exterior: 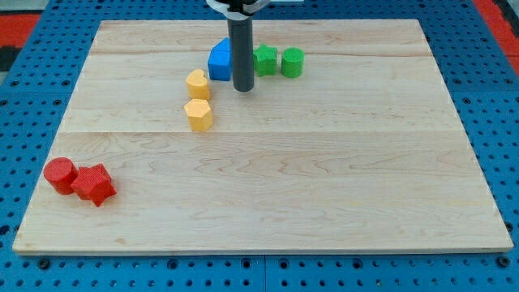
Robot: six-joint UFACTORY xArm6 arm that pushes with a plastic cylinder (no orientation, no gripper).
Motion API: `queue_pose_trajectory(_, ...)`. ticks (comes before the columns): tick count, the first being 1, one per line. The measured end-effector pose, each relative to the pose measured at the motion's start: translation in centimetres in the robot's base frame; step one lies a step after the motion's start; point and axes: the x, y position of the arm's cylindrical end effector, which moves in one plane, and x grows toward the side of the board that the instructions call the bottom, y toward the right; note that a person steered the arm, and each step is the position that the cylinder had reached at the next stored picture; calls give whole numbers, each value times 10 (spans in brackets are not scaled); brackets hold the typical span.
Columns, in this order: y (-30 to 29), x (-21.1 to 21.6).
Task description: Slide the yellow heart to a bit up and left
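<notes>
No hand on this arm at all, just a dark rod, so nothing opens, shuts or holds anything. My tip (242, 88) sits on the bench (324, 178) near the view's top, just right of the blue block (219, 62), w/ the rod covering part of that block's right edge. Can't tell if they touch.

The yellow heart (197, 83) lies left of my tip and a little lower than the blue block, near but apart from the tip. Directly below the heart sits a yellow hexagon-ish block (199, 115), very close, maybe touching.

Risks as I judge them: the tip is on the heart's right, so a straight push sends it left only, not up. To get up-and-left the tip needs to come round to the heart's lower right, and that spot is tight b/c the yellow hexagon-ish block sits right there. Likely to knock that one too. A glancing contact on the heart's rounded lobe could spin it or let it slip off the tip. Swinging round could also drag the blue block. Pushing up-left runs the heart away from the blue block.

Elsewhere: two green blocks (279, 61) right of the rod, shapes unclear; red cylinder (60, 175) and red star-ish block (94, 185) touching at the view's lower left, well apart from the action.

Containers: none in view.
</notes>
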Motion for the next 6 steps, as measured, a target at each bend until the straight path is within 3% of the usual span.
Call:
queue_pose_trajectory(3, -95, 9)
queue_pose_trajectory(6, -95, 25)
